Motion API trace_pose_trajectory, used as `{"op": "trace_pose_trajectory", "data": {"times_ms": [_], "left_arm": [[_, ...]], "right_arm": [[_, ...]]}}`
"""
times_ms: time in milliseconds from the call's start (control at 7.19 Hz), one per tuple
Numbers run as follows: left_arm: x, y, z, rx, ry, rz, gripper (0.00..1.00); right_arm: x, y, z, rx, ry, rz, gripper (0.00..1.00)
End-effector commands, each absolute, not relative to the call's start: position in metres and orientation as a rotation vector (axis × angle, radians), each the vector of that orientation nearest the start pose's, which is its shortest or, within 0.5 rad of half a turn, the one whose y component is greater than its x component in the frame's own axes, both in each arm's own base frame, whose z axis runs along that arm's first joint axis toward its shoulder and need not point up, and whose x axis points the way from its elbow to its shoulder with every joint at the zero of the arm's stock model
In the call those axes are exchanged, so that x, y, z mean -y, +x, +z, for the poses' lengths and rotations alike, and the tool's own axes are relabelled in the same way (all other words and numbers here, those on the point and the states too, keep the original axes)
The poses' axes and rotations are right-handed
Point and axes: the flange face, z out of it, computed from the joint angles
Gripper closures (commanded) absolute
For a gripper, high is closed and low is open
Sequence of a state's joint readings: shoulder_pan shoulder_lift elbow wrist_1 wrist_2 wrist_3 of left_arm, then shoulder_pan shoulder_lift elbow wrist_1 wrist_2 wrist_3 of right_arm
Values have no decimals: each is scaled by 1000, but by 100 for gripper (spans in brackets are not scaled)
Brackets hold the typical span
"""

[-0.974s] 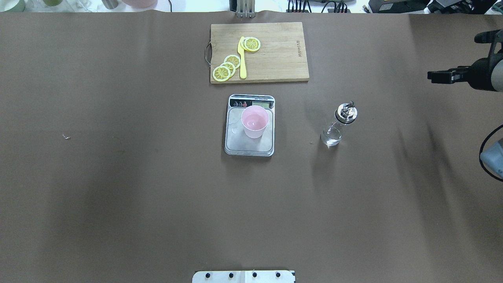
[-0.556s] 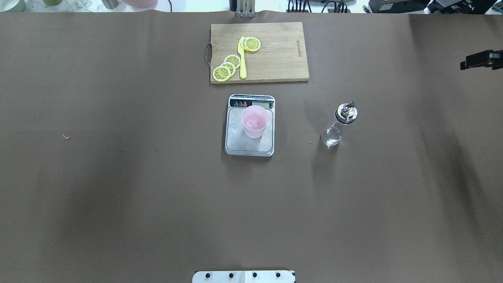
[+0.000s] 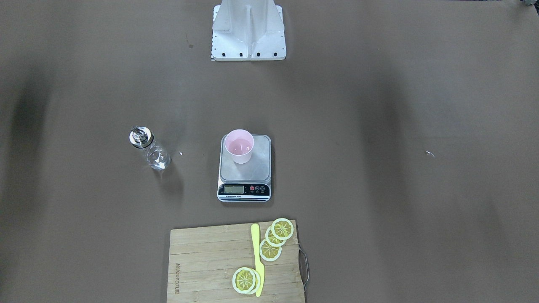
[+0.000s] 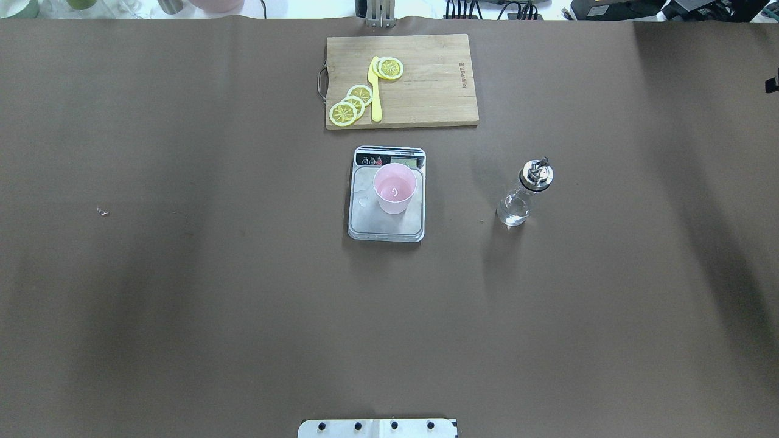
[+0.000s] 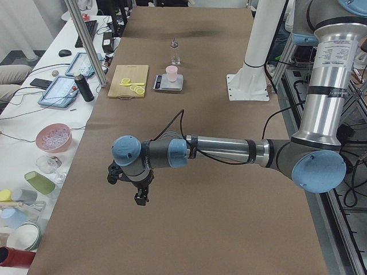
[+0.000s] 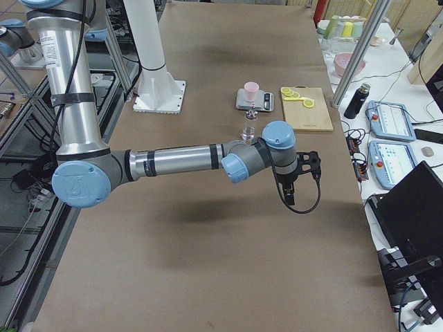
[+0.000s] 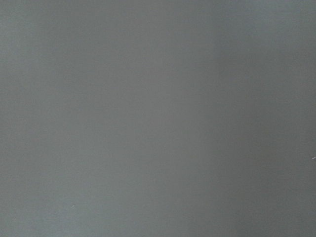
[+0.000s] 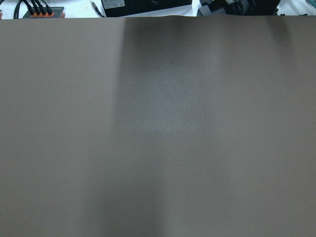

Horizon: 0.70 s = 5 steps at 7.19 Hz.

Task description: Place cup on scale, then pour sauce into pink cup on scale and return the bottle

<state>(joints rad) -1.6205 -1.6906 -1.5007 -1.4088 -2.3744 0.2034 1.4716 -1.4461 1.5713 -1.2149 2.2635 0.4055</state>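
- The pink cup (image 4: pixel 395 188) stands upright on the scale (image 4: pixel 386 230), at the middle of its plate. A glint inside suggests that liquid is held, though the amount cannot be read.
- The glass bottle (image 4: pixel 523 193) stands upright on the table (image 4: pixel 182 274), well apart from the scale on the robot's right and gripped by nothing. The task is judged done or nearly so.
- The left gripper (image 5: pixel 140 197) and right gripper (image 6: pixel 289 194) are seen over bare table near its ends. Their opening cannot be told, and nothing is seen held.
- Wide room is left around scale and bottle. Only the cutting board (image 4: pixel 426 91) lies near, beyond the scale.

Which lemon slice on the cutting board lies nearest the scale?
The end slice of the overlapping row of three, at the board's edge facing the scale; the rest lie farther back.
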Motion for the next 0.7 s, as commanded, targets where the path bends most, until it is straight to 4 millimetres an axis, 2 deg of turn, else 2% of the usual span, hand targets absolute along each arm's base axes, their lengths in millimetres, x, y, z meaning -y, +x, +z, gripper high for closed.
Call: {"op": "trace_pose_trajectory", "data": {"times_ms": [0, 139, 417, 556], "left_arm": [[524, -93, 679, -785, -65, 77, 1], [522, -94, 689, -787, -82, 71, 1], [519, -93, 693, -788, -90, 65, 1], [514, -93, 699, -789, -100, 61, 1]], "right_arm": [[562, 32, 586, 727, 163, 8, 0], [558, 43, 591, 713, 103, -34, 0], [543, 53, 604, 710, 22, 8, 0], [538, 54, 604, 715, -13, 23, 0]]}}
